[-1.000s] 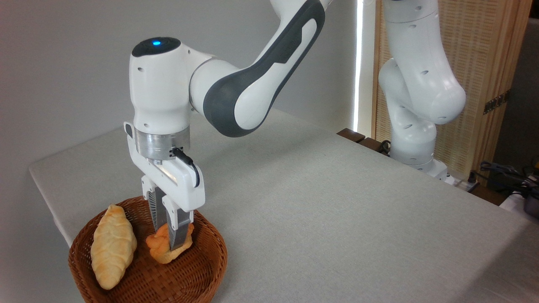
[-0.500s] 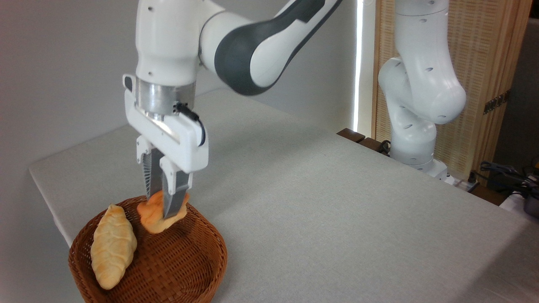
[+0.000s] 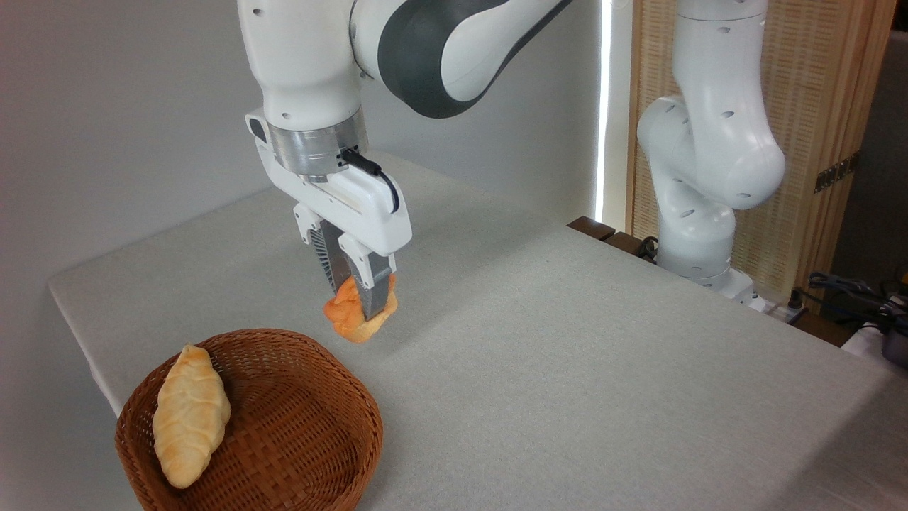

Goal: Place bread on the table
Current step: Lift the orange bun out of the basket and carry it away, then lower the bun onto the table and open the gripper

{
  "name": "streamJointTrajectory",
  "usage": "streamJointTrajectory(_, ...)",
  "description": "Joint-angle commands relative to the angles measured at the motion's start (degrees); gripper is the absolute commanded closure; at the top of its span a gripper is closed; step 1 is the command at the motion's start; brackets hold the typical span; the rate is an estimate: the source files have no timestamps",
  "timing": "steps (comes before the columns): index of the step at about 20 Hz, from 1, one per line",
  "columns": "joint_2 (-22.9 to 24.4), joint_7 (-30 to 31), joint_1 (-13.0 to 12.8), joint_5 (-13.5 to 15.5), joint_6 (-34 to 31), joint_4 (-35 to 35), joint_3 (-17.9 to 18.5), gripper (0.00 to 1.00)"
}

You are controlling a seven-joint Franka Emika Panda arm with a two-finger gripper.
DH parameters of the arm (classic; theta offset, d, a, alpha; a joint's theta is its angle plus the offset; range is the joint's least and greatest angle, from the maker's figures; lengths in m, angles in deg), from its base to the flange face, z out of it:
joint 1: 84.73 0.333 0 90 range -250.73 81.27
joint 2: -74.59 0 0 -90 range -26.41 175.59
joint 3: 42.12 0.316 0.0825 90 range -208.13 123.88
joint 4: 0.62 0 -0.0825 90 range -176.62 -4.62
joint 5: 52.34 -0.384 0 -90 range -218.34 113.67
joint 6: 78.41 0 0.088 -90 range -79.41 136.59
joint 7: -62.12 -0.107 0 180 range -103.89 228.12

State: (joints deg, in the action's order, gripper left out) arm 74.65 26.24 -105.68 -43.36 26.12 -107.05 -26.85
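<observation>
**Bun is airborne in the gripper, clear of the basket, over bare cloth**

The bread (image 3: 357,317), a small orange-golden bun with a lumpy split top, hangs off the table surface, pinched between the two fingers of the gripper (image 3: 360,306). You've got it across its upper middle; the near fingertip covers part of the top, and the rounded underside sticks out below the pads. It sits slightly tilted in the grasp.

Handling, my read: light and soft. It looks like it gives under the pads, so it should be forgiving, but a squeeze through a squashy body can let it rotate or creep. The crust looks matte, so probably not slippery. Nothing fragile here beyond denting it. The current hold point across the middle is the right one; the lumpy top gives the pads something to bite. Don't grab by an end.

Just below and left in the picture is the round brown wicker basket (image 3: 333,461), near but not under the bun. A longer pale braided loaf (image 3: 190,415) lies against its left wall. Leave that one.

The table (image 3: 603,341), covered in light grey-white cloth, is open to the right and behind the bun.

Next, as I see it: lower straight down until the underside touches the cloth, then open. Dropping from height risks a roll, since the bottom is rounded. Keep off the basket rim.
</observation>
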Motion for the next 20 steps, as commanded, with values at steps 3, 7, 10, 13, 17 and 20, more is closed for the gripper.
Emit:
streamJointTrajectory(3, 0.4, 4.1, -2.5, 0.8, -0.4, -2.6, -1.2, 0.15)
streamJointTrajectory(7, -0.1, 4.1, -4.2, 0.5, 0.1, -2.5, -1.7, 0.00)
streamJointTrajectory(10, -0.7, 4.1, -5.0, 0.5, 1.1, -2.4, -1.8, 0.00)
streamJointTrajectory(13, -1.5, 4.1, -5.1, 0.5, 3.7, -2.5, -1.9, 0.00)
streamJointTrajectory(17, -1.5, 3.9, -5.2, 0.5, 4.0, -2.5, -1.9, 0.00)
streamJointTrajectory(20, -1.4, 3.9, -5.1, 0.5, 4.0, -1.9, -1.8, 0.00)
